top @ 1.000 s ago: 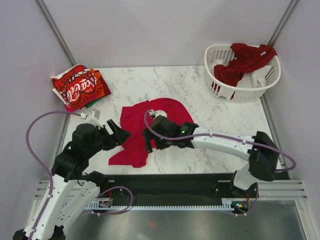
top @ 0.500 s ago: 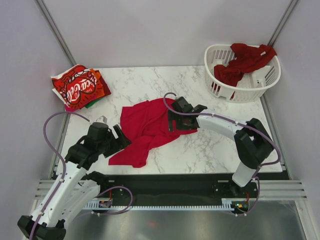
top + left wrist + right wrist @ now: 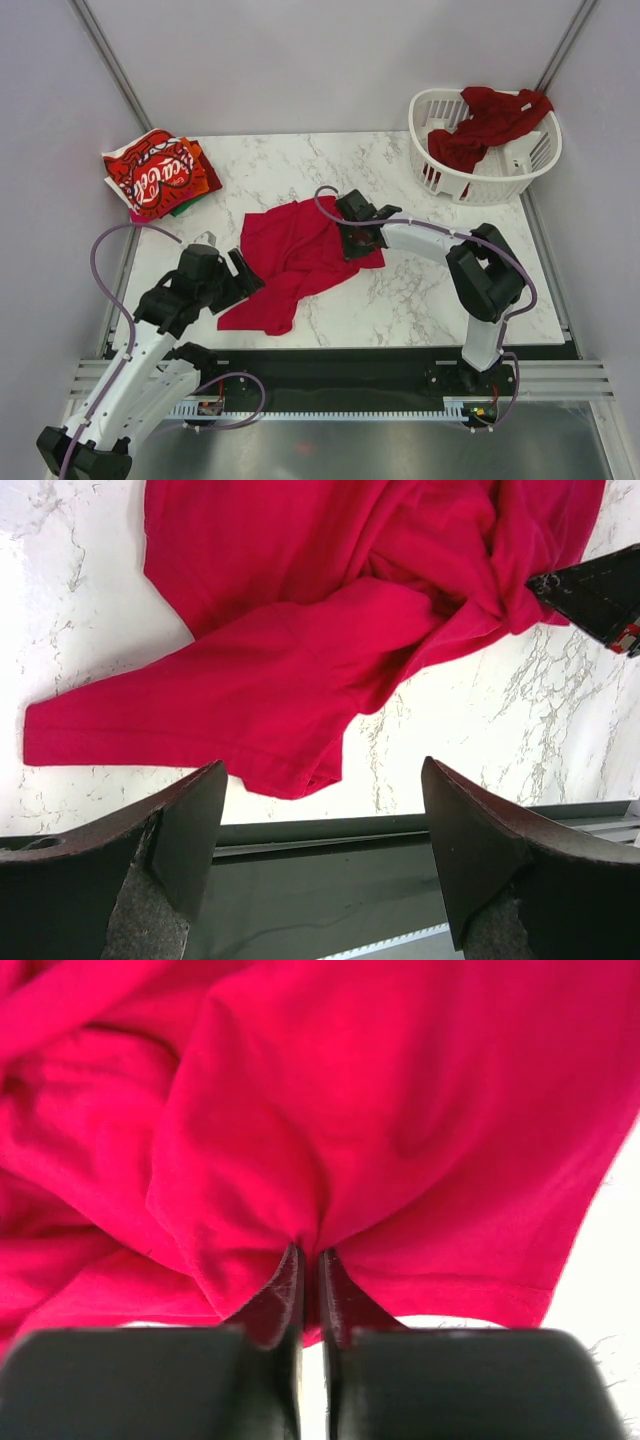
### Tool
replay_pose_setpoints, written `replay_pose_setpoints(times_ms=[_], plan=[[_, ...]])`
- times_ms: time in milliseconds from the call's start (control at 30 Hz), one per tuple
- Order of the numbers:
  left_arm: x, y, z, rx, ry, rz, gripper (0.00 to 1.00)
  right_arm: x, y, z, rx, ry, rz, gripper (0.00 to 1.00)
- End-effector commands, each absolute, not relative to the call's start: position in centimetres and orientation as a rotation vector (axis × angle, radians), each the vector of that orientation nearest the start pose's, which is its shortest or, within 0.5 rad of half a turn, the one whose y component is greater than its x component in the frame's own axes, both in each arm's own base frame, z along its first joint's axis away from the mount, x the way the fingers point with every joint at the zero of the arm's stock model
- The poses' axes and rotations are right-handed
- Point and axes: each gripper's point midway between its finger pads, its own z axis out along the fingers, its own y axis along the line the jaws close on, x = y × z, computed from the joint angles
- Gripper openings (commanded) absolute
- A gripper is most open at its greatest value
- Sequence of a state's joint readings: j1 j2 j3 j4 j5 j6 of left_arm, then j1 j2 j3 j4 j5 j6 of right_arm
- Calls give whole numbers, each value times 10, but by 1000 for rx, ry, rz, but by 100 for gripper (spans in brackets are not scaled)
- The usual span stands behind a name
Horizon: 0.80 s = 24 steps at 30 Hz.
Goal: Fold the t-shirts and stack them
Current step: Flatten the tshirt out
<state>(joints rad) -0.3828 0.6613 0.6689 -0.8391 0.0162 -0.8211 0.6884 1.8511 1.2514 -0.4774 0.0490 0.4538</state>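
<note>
A plain bright red t-shirt (image 3: 295, 262) lies crumpled in the middle of the marble table (image 3: 420, 300). My right gripper (image 3: 358, 240) is shut on a pinch of that shirt's cloth (image 3: 310, 1230) at its right edge. My left gripper (image 3: 240, 275) hovers open over the near left part of the shirt (image 3: 250, 710), holding nothing. A folded stack topped by the red Coca-Cola t-shirt (image 3: 155, 172) lies at the far left. A dark red t-shirt (image 3: 490, 120) hangs out of the basket.
The white slatted laundry basket (image 3: 440, 170) stands at the far right corner. The table's near edge and the black rail (image 3: 330, 830) lie right below my left gripper. Grey walls close in the table on three sides.
My right gripper swung from the shirt's near middle to its right edge and shut on the cloth. The shirt's far part got bunched. My left arm lowered toward the table.
</note>
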Motion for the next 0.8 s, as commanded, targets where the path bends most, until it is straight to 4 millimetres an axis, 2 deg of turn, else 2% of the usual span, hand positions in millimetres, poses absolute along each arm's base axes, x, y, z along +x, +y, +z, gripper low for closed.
replay_pose_setpoints(times_ms=[0,67,100,133,167,200,233,267,300,333,400,433,467,533,567,600,633,667,733,767], plan=[[183,-108,139,-570,2382,-581,86,344,272,58,-277,2593,340,0],[183,-108,139,-570,2380,-582,86,355,261,71,-252,2574,332,0],[183,-108,139,-571,2380,-583,86,365,260,90,-246,2533,327,0],[183,-108,138,-571,2380,-583,86,368,250,107,-235,2523,290,0],[184,-108,139,-572,2376,-586,86,384,244,136,-231,2452,243,0],[184,-108,138,-571,2380,-583,85,389,239,153,-223,2425,223,0],[184,-108,138,-571,2380,-583,85,391,223,170,-205,2419,185,0],[184,-108,139,-571,2377,-583,85,401,220,198,-187,2364,186,0],[184,-108,138,-572,2378,-582,85,404,201,212,-160,2354,150,0],[184,-109,139,-569,2379,-585,85,408,190,221,-128,2340,124,3],[184,-109,139,-567,2380,-584,85,411,158,229,-6,2321,44,19],[184,-108,139,-569,2377,-583,85,408,154,225,3,2330,43,20],[184,-108,140,-565,2375,-584,85,397,150,204,-11,2386,27,19],[185,-109,141,-562,2374,-585,85,378,166,176,-57,2476,143,13],[188,-105,142,-570,2362,-557,85,359,165,144,-76,2564,158,3],[190,-104,142,-569,2358,-545,85,348,177,135,-104,2582,238,0],[193,-104,144,-563,2353,-535,85,338,177,124,-91,2603,245,0],[199,-102,148,-554,2347,-508,85,316,170,98,-93,2666,217,0],[206,-101,153,-539,2347,-485,85,296,170,91,-91,2674,221,0],[212,-102,152,-523,2359,-466,85,278,163,76,-90,2717,199,0]])
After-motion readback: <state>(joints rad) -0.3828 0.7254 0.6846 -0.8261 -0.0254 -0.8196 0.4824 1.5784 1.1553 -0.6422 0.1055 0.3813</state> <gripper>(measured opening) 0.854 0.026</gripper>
